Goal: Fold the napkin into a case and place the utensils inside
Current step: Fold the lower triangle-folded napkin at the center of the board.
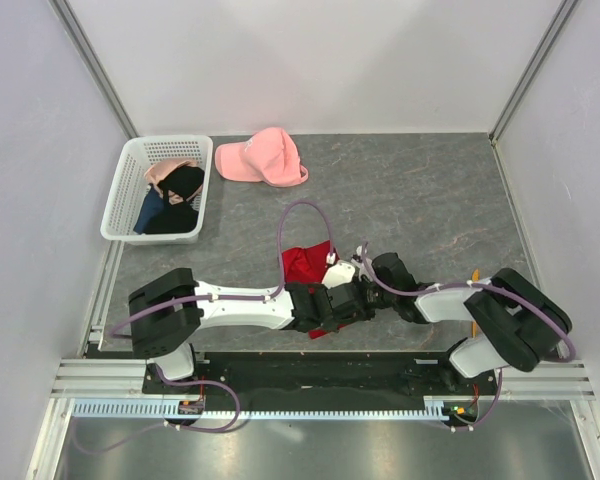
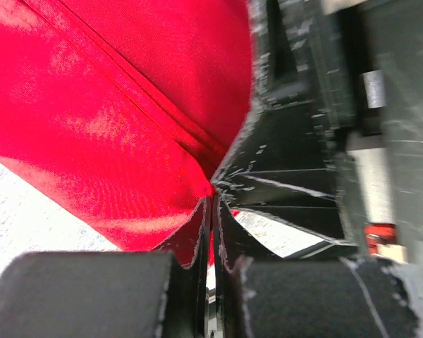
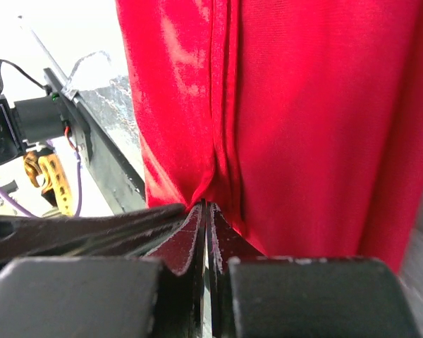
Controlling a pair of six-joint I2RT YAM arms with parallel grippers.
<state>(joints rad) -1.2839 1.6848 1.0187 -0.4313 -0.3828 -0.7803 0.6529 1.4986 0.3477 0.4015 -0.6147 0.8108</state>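
Two arms on show: left arm [image 1: 240, 305] and right arm [image 1: 448, 298], both white-linked with chunky black joint housings [image 1: 165, 312], purple cables [image 1: 302, 204] looping off them. Up close, left gripper [image 2: 213, 197] and right gripper [image 3: 206, 208] wear black fingers [image 2: 194, 239], edges scuffed pale.

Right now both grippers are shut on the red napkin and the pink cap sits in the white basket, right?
No. The top view shows the pink cap on the table beside the white basket, not in it. The rest holds: left gripper and right gripper are shut on the red napkin.
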